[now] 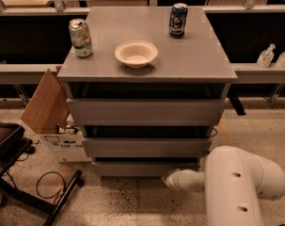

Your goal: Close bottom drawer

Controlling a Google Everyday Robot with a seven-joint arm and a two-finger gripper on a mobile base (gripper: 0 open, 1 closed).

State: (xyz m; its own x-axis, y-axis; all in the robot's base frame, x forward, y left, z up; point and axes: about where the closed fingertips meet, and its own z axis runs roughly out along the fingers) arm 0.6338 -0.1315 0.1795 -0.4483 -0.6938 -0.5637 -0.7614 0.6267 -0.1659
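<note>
Bottom drawer [142,168]: lowest in the grey cabinet [146,112], at floor level. Long axis runs left–right, and the flat front faces the camera. Gripper [167,177] sits at the front's right part, on the white arm [236,182]; grip state cannot be told. Bowl [136,53] on the cabinet top.

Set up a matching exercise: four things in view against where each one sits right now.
Things:
1. green can
2. bowl
3. blue can
4. tool

Places:
A. near the floor, by the front of the bottom drawer
B. cabinet top, back right
C. cabinet top, left
D. cabinet top, middle

Pairs: 1-C, 2-D, 3-B, 4-A
</note>
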